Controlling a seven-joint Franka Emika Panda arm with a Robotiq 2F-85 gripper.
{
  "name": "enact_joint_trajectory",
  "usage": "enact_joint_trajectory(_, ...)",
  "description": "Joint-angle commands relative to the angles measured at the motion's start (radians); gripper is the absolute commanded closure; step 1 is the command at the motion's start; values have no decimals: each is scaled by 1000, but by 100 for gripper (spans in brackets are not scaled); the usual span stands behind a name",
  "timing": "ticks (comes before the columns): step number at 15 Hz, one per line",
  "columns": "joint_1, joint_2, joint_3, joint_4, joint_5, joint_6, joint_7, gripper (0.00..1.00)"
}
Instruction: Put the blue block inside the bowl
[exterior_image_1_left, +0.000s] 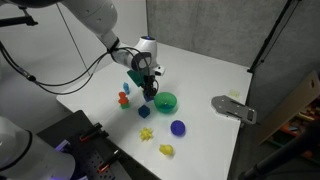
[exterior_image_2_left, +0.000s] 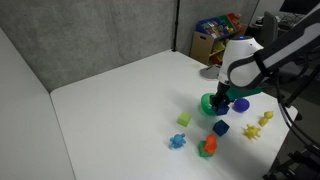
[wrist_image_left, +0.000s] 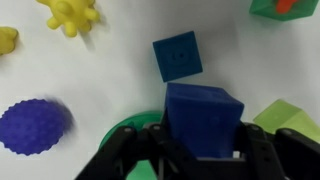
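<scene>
My gripper is shut on a blue block, held between both fingers above the table. The green bowl lies just below and beside the held block, and only part of its rim shows in the wrist view. In both exterior views the gripper hangs at the edge of the bowl. A second blue cube lies on the table near the bowl.
A blue spiky ball sits beside the bowl. Yellow toys, a light-green block, a red piece and a light-blue piece lie around. A grey fixture stands at the table edge.
</scene>
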Motion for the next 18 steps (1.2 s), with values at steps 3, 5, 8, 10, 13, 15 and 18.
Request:
enact_joint_trajectory(3, -32, 71, -19, 167, 11, -64, 54, 76)
enact_joint_trajectory(5, -41, 114, -26, 219, 15, -73, 70, 76)
enact_joint_trajectory(8, -53, 176, -37, 286, 17, -94, 82, 76)
enact_joint_trajectory(10, -60, 194, -38, 309, 20, -109, 82, 26)
enact_joint_trajectory(13, -58, 199, -44, 316, 12, -133, 78, 3)
enact_joint_trajectory(15, -72, 173, -30, 303, 22, -164, 51, 0)
enact_joint_trajectory(18, -96, 113, -8, 274, 36, -238, -2, 0)
